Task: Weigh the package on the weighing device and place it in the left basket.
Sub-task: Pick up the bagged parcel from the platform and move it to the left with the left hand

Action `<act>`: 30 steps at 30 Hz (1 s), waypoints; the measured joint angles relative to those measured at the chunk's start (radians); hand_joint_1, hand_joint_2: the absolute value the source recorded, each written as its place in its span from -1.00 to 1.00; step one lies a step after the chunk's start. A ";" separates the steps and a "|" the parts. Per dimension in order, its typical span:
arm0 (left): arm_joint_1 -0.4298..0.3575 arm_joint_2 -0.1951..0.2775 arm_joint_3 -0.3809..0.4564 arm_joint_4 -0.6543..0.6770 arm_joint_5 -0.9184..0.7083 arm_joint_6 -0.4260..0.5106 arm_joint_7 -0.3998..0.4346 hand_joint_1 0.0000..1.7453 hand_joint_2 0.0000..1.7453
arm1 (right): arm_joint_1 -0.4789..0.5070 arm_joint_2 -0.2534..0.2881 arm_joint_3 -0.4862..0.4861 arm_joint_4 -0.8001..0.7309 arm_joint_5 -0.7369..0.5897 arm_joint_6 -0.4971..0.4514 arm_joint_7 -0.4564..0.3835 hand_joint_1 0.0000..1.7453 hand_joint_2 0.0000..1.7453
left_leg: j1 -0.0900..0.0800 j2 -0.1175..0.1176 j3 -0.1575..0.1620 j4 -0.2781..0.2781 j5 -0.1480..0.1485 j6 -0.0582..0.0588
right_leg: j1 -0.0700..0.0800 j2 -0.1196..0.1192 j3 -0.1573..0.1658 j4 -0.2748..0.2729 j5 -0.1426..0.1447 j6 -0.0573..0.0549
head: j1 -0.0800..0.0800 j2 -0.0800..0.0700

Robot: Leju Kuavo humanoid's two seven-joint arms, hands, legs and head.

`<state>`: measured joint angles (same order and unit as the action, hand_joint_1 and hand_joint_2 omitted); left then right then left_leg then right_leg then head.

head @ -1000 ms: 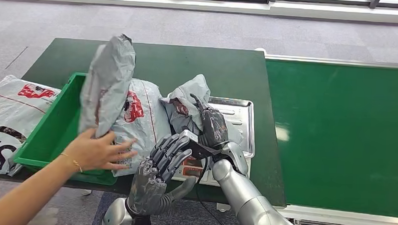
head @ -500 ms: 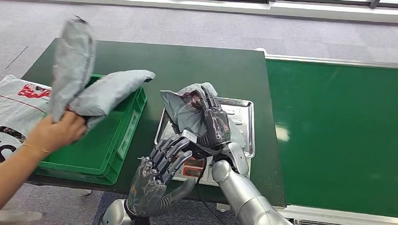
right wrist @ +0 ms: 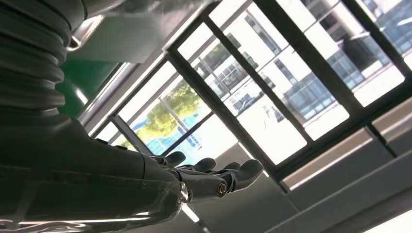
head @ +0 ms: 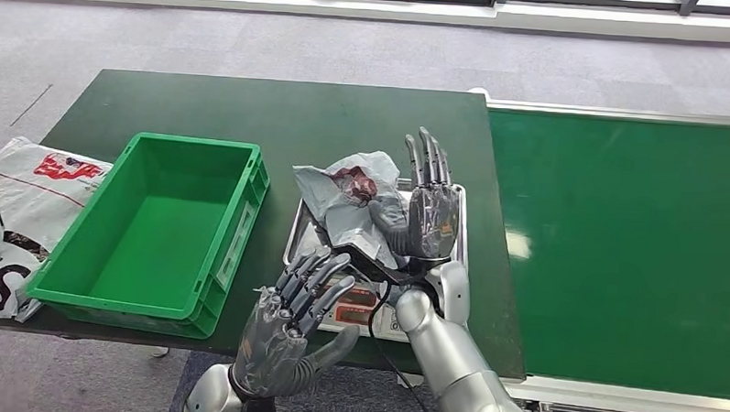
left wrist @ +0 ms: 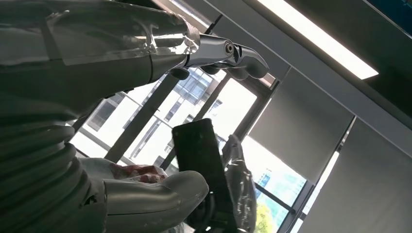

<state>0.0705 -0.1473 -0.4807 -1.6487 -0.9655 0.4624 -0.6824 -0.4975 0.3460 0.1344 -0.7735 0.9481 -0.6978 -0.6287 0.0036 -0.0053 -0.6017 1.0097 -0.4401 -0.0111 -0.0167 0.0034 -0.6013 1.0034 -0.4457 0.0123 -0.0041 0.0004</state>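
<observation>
Head view: green table (head: 282, 111) ran bare across 12 o'clock; conveyor belt (head: 617, 242) filled 3 o'clock, its surface open. Green basket (head: 150, 231) sat at 9 o'clock near the table's front edge, with room between it and the scale tray (head: 448, 223). Grey package (head: 348, 205) lay crumpled on the tray, just left of centre, a red printed patch on top, unreadable. Right hand (head: 425, 213) stood upright at the package's 3 o'clock, fingers straight and spread, thumb touching or just beside the package; holding nothing. Left hand (head: 293, 327) hovered at 6 o'clock over the table's front edge, fingers apart and slightly curled, holding nothing. White bags (head: 17, 212) with red and black print lay on the table at 9 o'clock; letters cut off.

Left wrist view: left hand (left wrist: 145, 191) open; the package (left wrist: 240, 179) and a dark flat part beyond it, against windows.

Right wrist view: right hand (right wrist: 194, 177) with fingers extended, nothing in it, windows behind.
</observation>
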 joint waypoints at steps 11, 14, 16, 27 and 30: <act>-0.019 -0.008 0.010 0.019 -0.021 0.001 0.044 -1.00 1.00 | 0.136 -0.007 -0.096 -0.504 -0.123 -0.003 -0.069 -1.00 1.00 | -0.001 0.000 0.001 0.000 -0.001 0.000 | -0.001 0.000 0.000 -0.001 0.000 0.000 | 0.000 0.000; -0.045 -0.022 0.036 0.059 -0.074 0.024 0.088 -1.00 1.00 | 0.162 -0.015 -0.108 -0.659 -0.166 -0.003 -0.070 -1.00 1.00 | -0.001 0.000 0.001 0.000 -0.001 0.000 | -0.001 0.000 0.000 -0.001 0.000 0.000 | 0.000 0.000; -0.066 -0.030 0.059 0.094 -0.112 0.042 0.113 -1.00 1.00 | 0.176 -0.019 -0.112 -0.741 -0.186 -0.004 -0.070 -1.00 1.00 | -0.001 0.001 0.001 0.000 -0.001 0.000 | -0.001 0.001 0.000 -0.001 0.000 0.000 | 0.000 0.000; -0.250 -0.036 0.166 0.350 -0.483 0.191 0.349 -1.00 1.00 | 0.220 -0.031 -0.105 -0.952 -0.241 -0.004 -0.071 -1.00 1.00 | 0.000 0.001 0.001 0.000 0.001 -0.001 | 0.000 0.000 0.000 0.000 0.001 -0.001 | 0.000 0.000; -0.400 -0.016 0.156 0.517 -0.526 0.214 0.508 -1.00 1.00 | 0.222 -0.031 -0.087 -0.963 -0.254 -0.003 -0.071 -1.00 1.00 | 0.000 0.001 0.001 0.000 0.003 -0.002 | 0.000 0.001 -0.001 0.000 0.003 -0.001 | 0.000 0.000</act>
<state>-0.3295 -0.1630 -0.3248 -1.1320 -1.4916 0.6760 -0.1741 -0.2752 0.3153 0.0479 -1.7369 0.6940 -0.7010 -0.6997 0.0033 -0.0045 -0.6004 1.0098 -0.4371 -0.0130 -0.0168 0.0041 -0.6020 1.0034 -0.4427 0.0110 -0.0039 0.0004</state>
